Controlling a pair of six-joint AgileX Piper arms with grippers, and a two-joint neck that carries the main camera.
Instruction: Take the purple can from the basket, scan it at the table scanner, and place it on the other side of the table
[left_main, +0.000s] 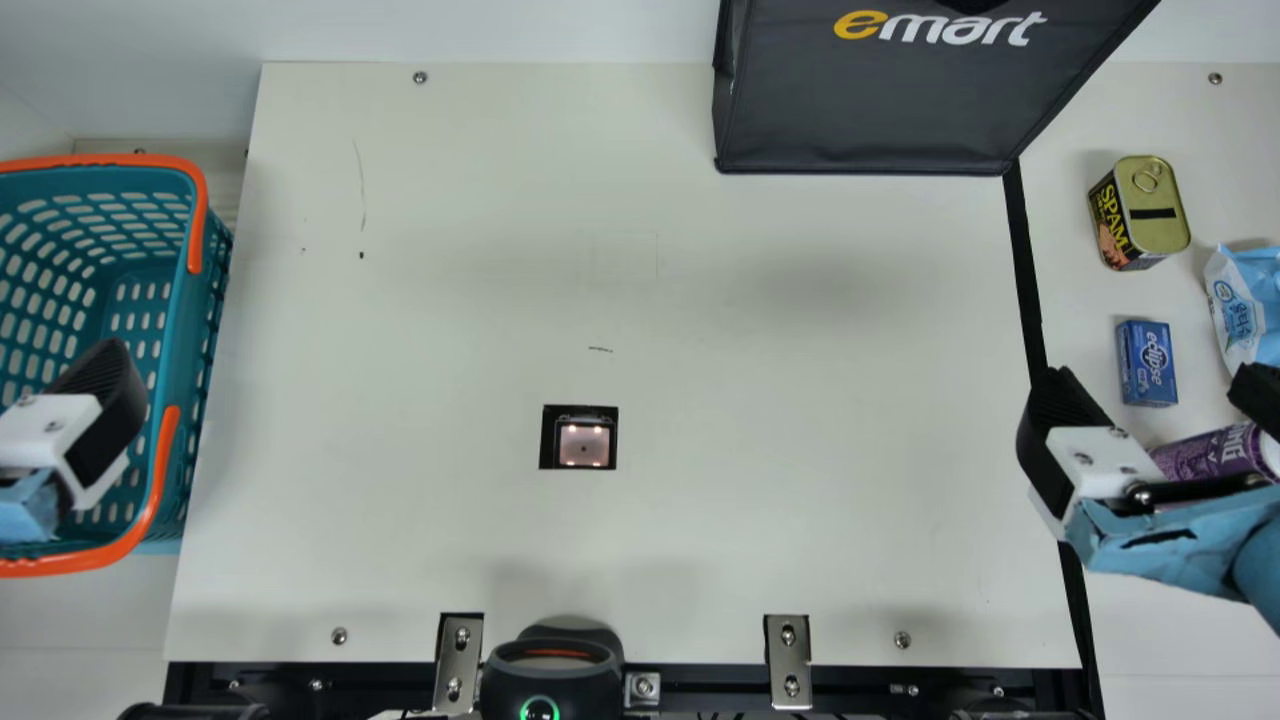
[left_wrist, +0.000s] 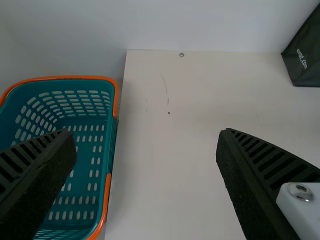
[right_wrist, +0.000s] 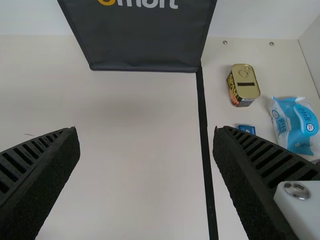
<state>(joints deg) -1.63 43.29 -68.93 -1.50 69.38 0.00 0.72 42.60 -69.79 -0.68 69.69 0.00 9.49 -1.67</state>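
Main view: can (left_main: 1200, 452) at scanner's (left_main: 584, 446) 3 o'clock, basket (left_main: 178, 330) at its 9. Left gripper (left_main: 65, 435) open at basket, right gripper (left_main: 1158, 385) open near can.

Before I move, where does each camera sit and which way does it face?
Main: neck, looking down on the table; left end effector and right end effector at the sides.
Left wrist: on that wrist, facing basket and table; own fingers show.
Right wrist: on that wrist, facing table and dark bag; own fingers show.
Main and left wrist share the basket.
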